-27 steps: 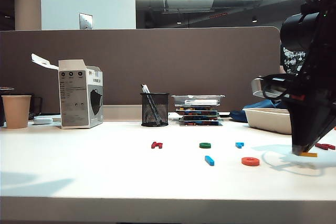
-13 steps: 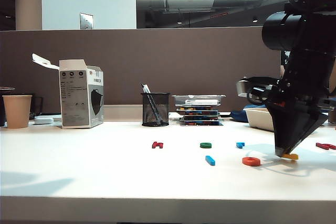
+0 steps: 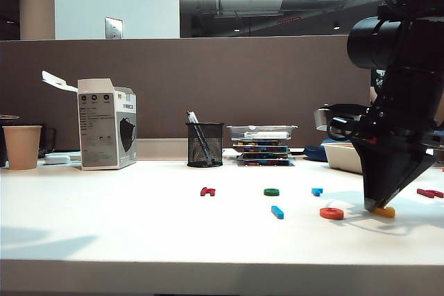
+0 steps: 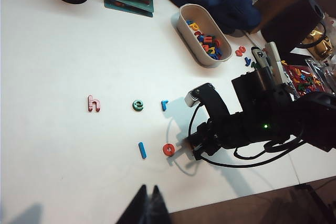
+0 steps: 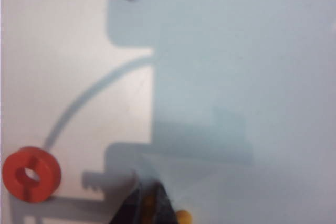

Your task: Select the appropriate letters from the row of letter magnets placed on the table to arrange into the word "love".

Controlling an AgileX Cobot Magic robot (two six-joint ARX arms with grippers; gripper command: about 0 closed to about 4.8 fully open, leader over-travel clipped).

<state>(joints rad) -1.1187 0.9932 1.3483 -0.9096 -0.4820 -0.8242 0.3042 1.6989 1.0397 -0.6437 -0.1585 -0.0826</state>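
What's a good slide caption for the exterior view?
Right gripper lowers the yellow piece beside the orange ring.

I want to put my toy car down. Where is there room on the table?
Bare table spreads in front of the white box, left of the red h. It's crowded on the right: blue bar, orange ring, and the right hand shut on the yellow letter. The left hand hovers shut.

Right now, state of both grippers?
Left gripper: shut, holding nothing, hovering above the table.
Right gripper: shut on the yellow letter magnet, low over the table beside the orange o.
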